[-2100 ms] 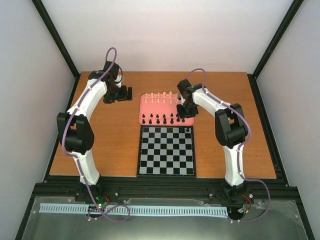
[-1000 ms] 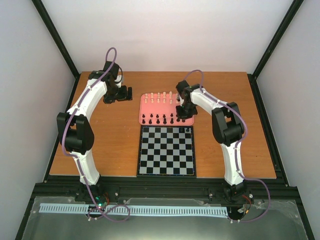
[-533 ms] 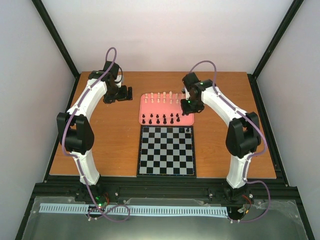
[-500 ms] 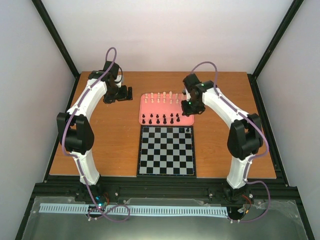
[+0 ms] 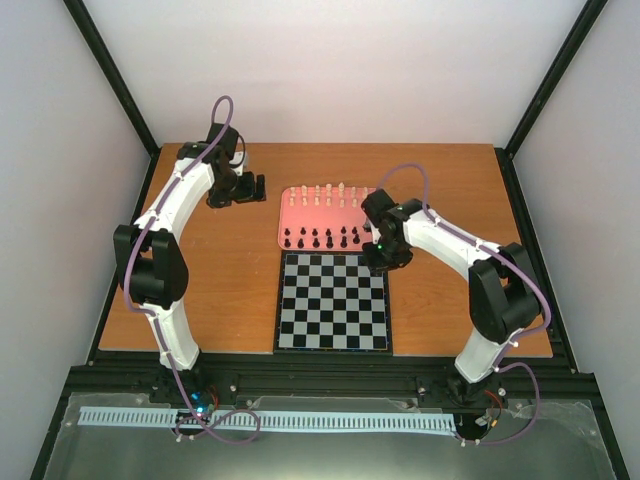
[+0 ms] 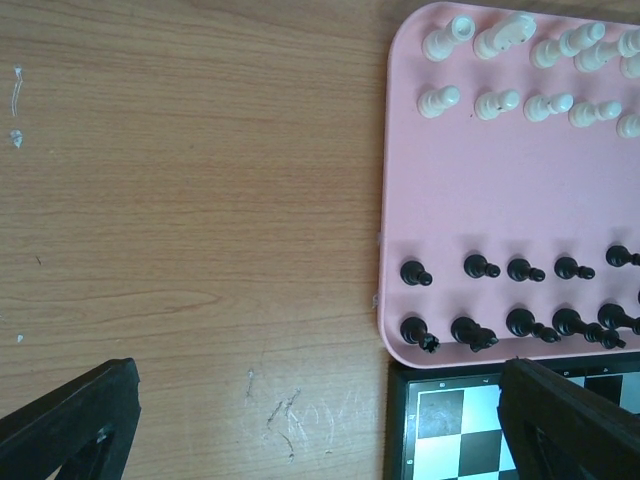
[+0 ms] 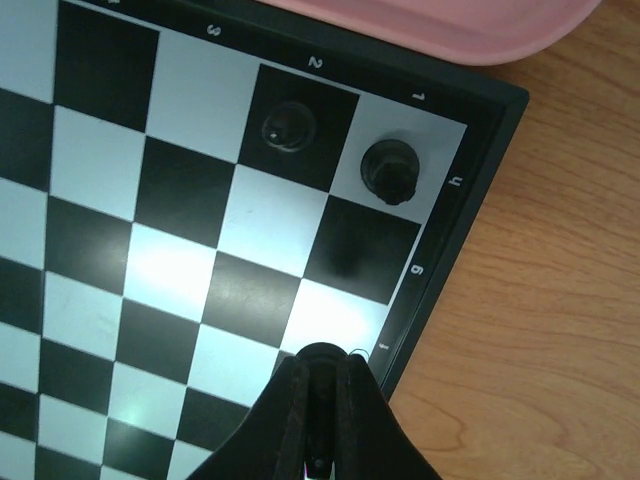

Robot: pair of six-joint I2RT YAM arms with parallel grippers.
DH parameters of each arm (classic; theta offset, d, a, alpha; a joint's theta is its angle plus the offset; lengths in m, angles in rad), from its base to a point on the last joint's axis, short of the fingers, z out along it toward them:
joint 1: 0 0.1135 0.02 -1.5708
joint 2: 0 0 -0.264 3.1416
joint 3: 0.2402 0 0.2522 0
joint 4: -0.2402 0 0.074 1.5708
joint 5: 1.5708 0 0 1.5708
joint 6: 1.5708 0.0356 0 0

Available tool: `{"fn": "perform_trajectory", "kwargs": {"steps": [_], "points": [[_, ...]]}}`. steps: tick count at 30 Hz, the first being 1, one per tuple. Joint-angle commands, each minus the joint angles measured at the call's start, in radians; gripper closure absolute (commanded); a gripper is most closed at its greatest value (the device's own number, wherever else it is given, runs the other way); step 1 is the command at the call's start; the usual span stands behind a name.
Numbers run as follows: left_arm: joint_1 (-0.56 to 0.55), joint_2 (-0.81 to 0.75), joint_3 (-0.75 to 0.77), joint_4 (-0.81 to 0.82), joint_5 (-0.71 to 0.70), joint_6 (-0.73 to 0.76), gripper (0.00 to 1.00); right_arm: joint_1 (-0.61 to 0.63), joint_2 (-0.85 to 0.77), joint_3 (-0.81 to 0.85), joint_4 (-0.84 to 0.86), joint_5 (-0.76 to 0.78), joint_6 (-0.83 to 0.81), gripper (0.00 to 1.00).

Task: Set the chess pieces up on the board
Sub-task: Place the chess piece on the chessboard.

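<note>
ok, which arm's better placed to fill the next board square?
Right, probably: right gripper hangs over the board, far-right corner, beside two black pieces; left gripper is open, over table left of the tray.

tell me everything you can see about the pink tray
The tray is salmon pink, a rectangle with rounded corners and a low raised rim, smooth like plastic. It lies flat on the wooden table, its near edge seemingly against the far border of the chessboard. Two rows of cream-white chess pieces stand along its far side, two rows of black chess pieces along its near side; the strip between is bare.
</note>
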Motion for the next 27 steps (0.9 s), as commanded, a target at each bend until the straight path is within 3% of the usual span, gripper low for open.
{"fn": "perform_trajectory", "kwargs": {"steps": [1, 27], "points": [[-0.002, -0.056, -0.006, 0.007, 0.001, -0.017, 0.0, 0.004, -0.021, -0.029, 0.101, 0.041, 0.03, 0.97], [-0.002, -0.043, 0.004, 0.003, -0.003, -0.014, 0.0, -0.014, 0.083, -0.058, 0.159, 0.077, 0.047, 0.97]]}}
